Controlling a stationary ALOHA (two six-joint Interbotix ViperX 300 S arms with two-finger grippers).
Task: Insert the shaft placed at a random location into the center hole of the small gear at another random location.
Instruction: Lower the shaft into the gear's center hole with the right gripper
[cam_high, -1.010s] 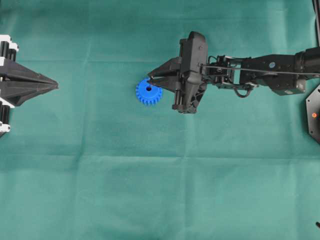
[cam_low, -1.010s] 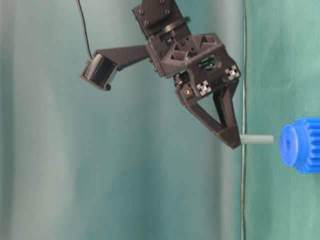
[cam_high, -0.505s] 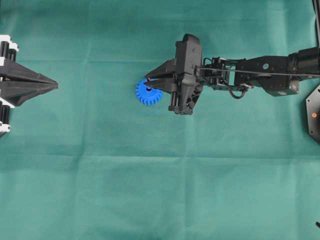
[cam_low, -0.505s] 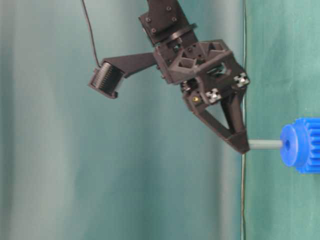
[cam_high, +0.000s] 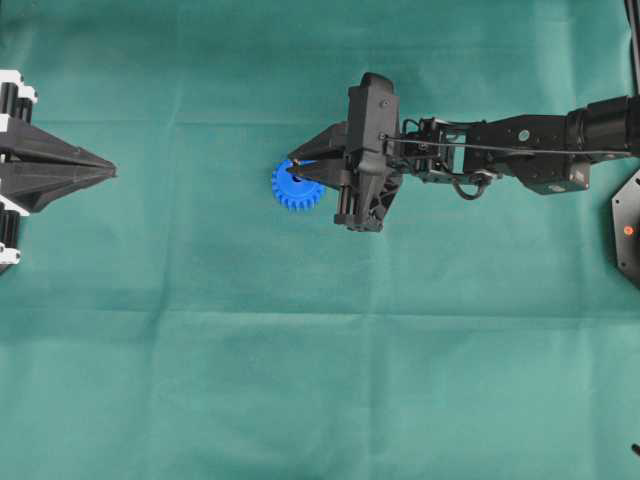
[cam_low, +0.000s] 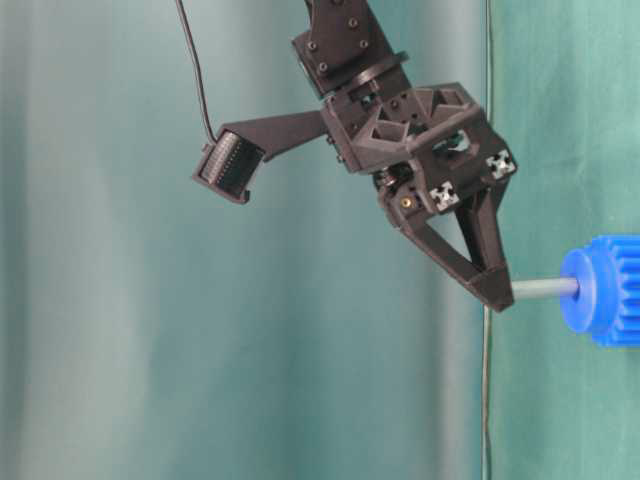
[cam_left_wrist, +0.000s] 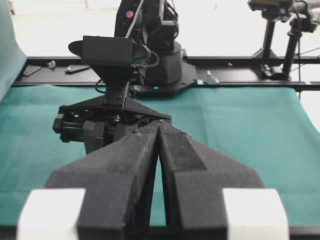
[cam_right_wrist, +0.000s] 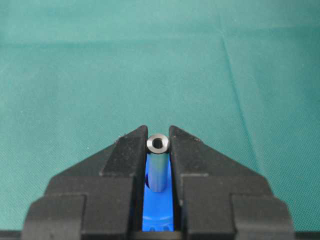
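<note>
Right wrist view first: the right pincer (cam_right_wrist: 159, 150) is nearly closed, its two black fingers (cam_right_wrist: 127, 152) clamped on the shaft (cam_right_wrist: 158, 167), a small silvery tube seen almost end-on, and bright blue shows just beyond it between the fingers. Table-level view tells the story: the pincer tips sit right of centre, the shaft (cam_low: 545, 289) pokes out horizontally to the right, and its far end meets the hub face of the small gear (cam_low: 605, 290) at the right edge. That long axis points just to one side of the center hole, which is hidden behind the shaft here; the tip is not seated yet. From overhead, the gear (cam_high: 295, 190) lies on the green counter (cam_high: 320, 380) just left of the pincer, partly under its tips. Nearer arm by far is the right one; the left pincer (cam_high: 105, 173) waits well apart at the left edge, fingers pressed together and holding nothing. My read: shift the shaft sideways over the hole first, then push on along its own line.
</note>
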